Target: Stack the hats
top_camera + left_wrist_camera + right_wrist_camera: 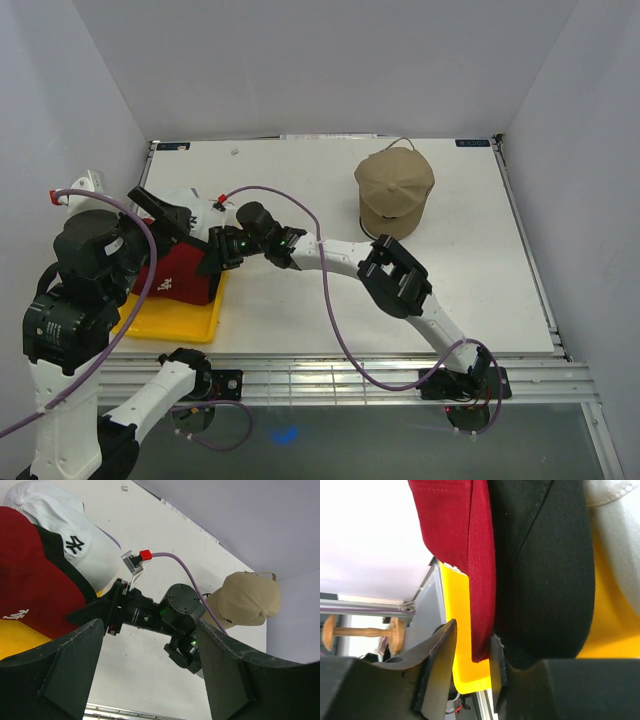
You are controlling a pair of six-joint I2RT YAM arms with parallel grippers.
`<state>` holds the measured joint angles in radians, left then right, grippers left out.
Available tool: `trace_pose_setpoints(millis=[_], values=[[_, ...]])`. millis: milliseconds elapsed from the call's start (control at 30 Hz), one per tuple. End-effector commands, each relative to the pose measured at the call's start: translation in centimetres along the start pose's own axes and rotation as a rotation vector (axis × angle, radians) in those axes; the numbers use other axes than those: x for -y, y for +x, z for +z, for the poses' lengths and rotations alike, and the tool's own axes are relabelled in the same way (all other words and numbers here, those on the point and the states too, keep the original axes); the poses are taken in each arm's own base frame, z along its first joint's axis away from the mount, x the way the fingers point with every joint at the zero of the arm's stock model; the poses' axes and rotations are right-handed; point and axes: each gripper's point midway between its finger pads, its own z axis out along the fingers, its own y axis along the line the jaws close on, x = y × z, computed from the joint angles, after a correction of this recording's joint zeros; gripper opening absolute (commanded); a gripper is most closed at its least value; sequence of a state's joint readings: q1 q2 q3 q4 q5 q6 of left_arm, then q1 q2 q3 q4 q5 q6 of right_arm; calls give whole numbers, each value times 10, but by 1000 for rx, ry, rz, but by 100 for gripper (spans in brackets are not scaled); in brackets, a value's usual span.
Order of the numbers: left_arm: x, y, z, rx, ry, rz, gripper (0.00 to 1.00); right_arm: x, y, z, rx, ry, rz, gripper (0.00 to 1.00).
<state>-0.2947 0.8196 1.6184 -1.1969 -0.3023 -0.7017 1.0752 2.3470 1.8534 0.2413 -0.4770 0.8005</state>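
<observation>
A red cap (180, 272) lies on a yellow tray (180, 322) at the left, over a black cap (545, 570) and a white NY cap (65, 530). My right gripper (218, 250) is closing at the stack's right side. In the right wrist view, the gripper (470, 675) has the red cap's brim (482, 605) between its jaws. The brim touches the right finger, with a gap to the left one. My left gripper (150, 680) is open and empty, held above the stack's left side. A tan cap (395, 190) sits apart at the back right. No lavender cap shows.
The right arm (395, 275) stretches across the table's middle toward the tray. Its purple cable (330, 290) loops over the table. The tan cap rests on the table. The tray reaches the table's front edge, by the metal rails (330, 375).
</observation>
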Motion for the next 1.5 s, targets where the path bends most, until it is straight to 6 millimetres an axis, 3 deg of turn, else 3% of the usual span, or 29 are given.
trace_pose_setpoints(millis=[0,133,267,733,1233,1433,1467], values=[[0,-5,-5,19,10,9,84,-16,-5,6,24,-89,25,36],[1,-10,-9,30,11,11,84,-24,-9,8,27,-131,57,27],[3,-14,-13,39,20,10,84,-37,-13,2,36,-229,132,8],[7,-38,-26,119,28,-8,84,-115,-69,-32,128,-520,242,8],[11,-60,-40,192,39,-16,85,-144,-115,-61,227,-622,224,8],[15,-70,-47,231,63,-28,85,-156,-145,-93,295,-629,184,8],[17,-72,-48,236,71,-29,85,-166,-152,-104,313,-636,170,8]])
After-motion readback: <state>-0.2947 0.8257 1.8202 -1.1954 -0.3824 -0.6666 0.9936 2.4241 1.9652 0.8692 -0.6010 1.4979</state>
